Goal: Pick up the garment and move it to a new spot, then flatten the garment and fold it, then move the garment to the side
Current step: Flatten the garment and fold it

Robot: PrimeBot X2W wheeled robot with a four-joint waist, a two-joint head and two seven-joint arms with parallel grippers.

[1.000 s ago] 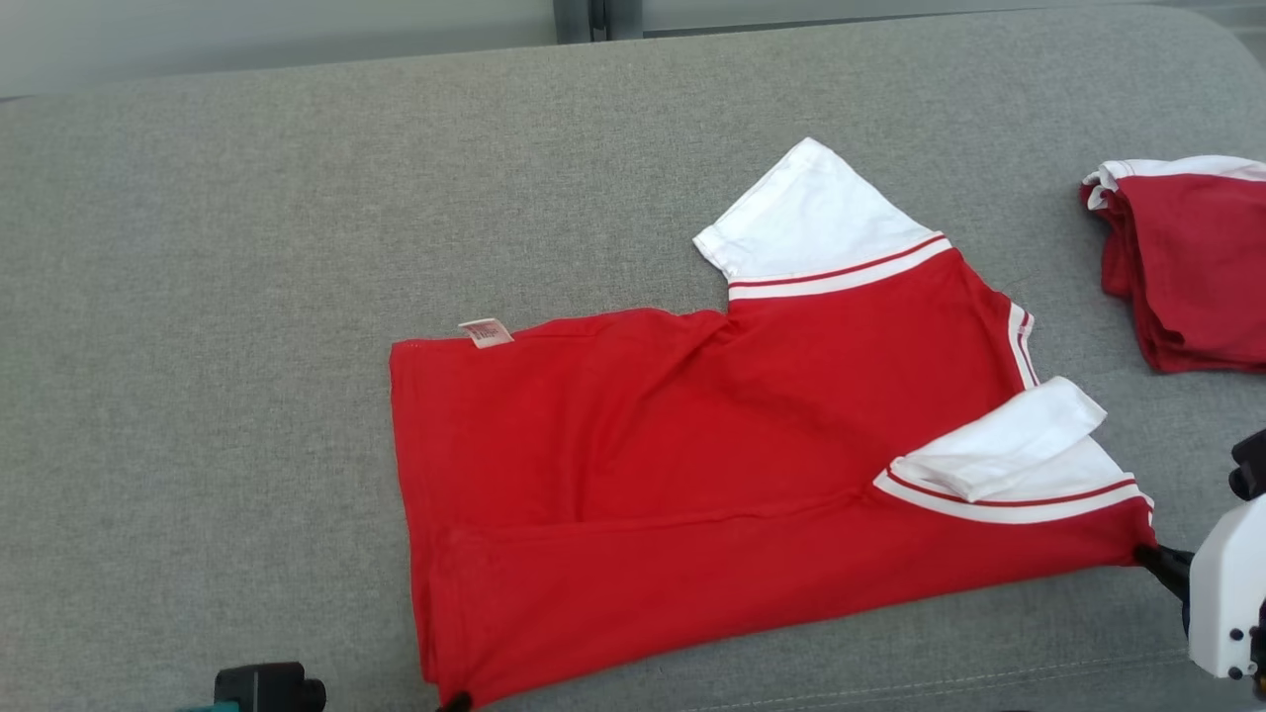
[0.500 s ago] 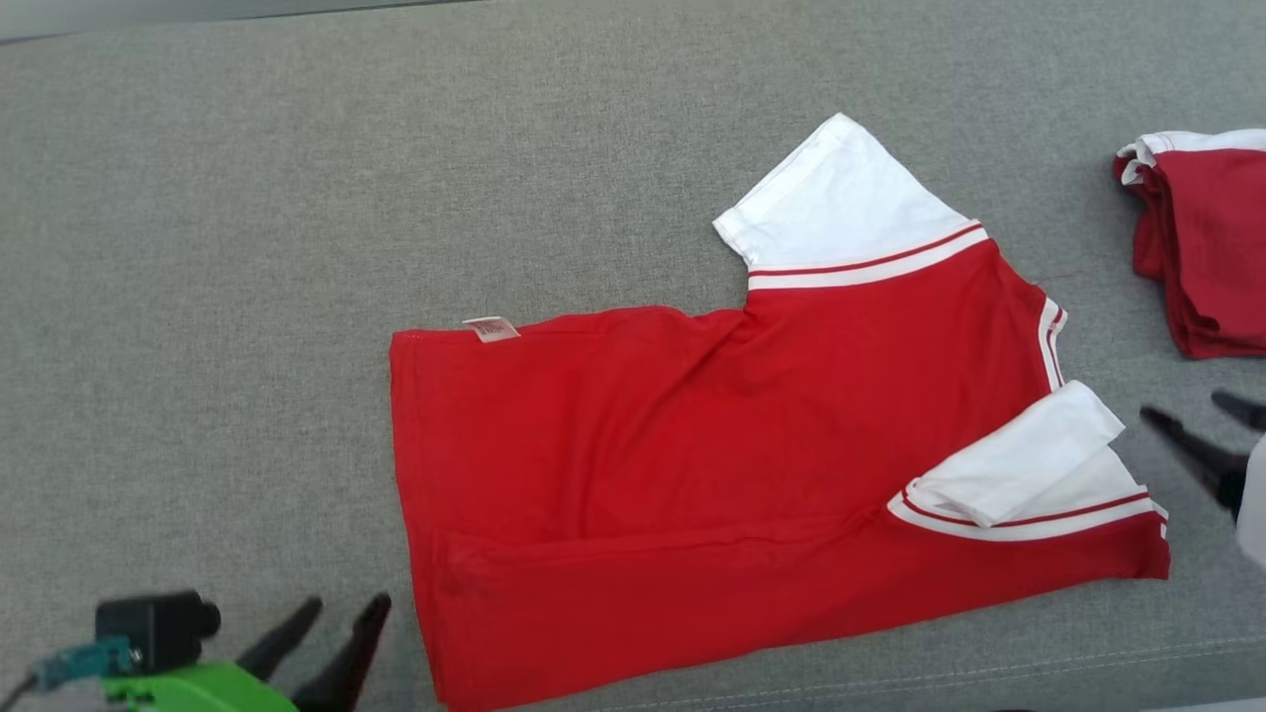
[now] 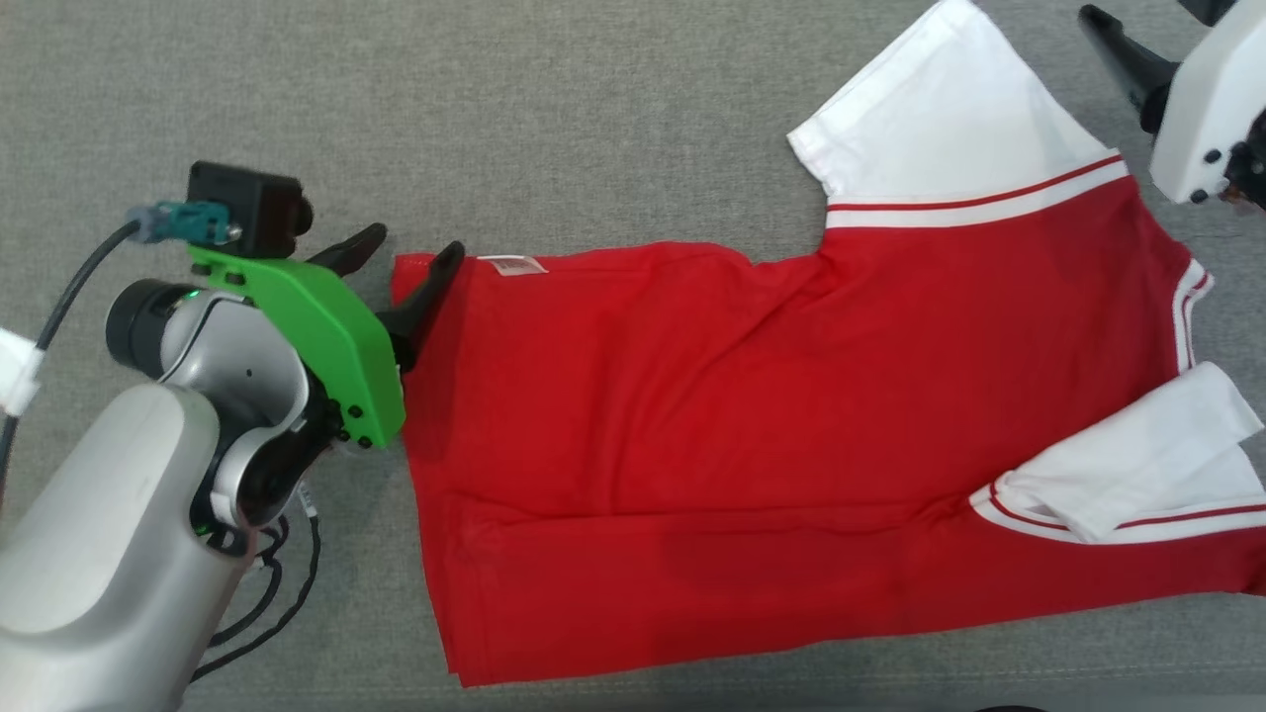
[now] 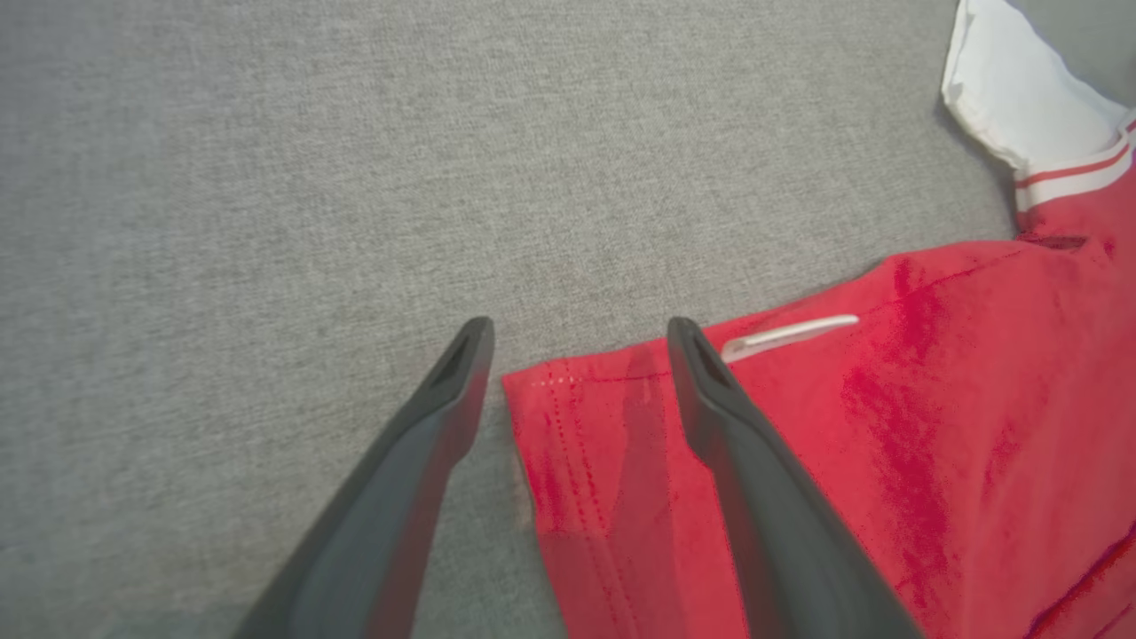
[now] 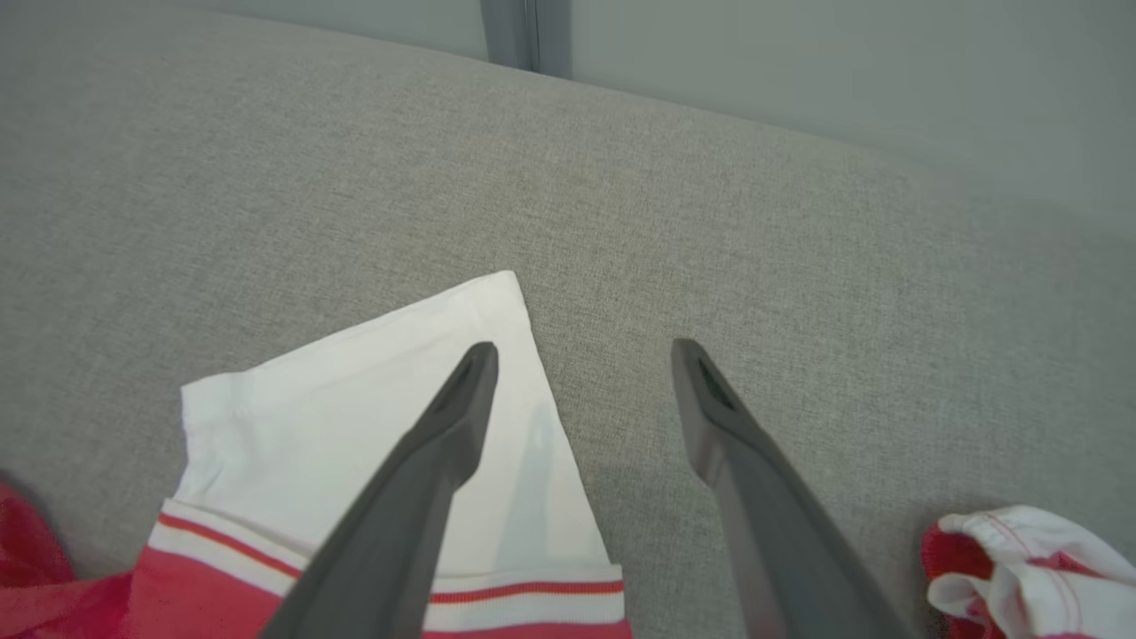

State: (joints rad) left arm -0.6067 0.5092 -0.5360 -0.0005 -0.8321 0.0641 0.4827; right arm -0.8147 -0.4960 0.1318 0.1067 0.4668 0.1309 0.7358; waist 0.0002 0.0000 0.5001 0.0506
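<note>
Now the red shirt (image 3: 752, 425) lies near the front edge of the grey couch (image 3: 593, 99), and the left gripper (image 4: 577, 333) at its corner (image 4: 532, 390) and the right gripper (image 5: 583, 348) by its sleeve (image 5: 293, 426) are wide open, holding nothing, so a bad pinch could bunch it up.

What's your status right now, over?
Left tool open, astride hem corner. Right tool open, astride white sleeve edge. Shirt spread flat, other sleeve folded in. Red bundle apart.

Bright, even light lays faint soft shadows on the sharp garment (image 3: 742, 425).
</note>
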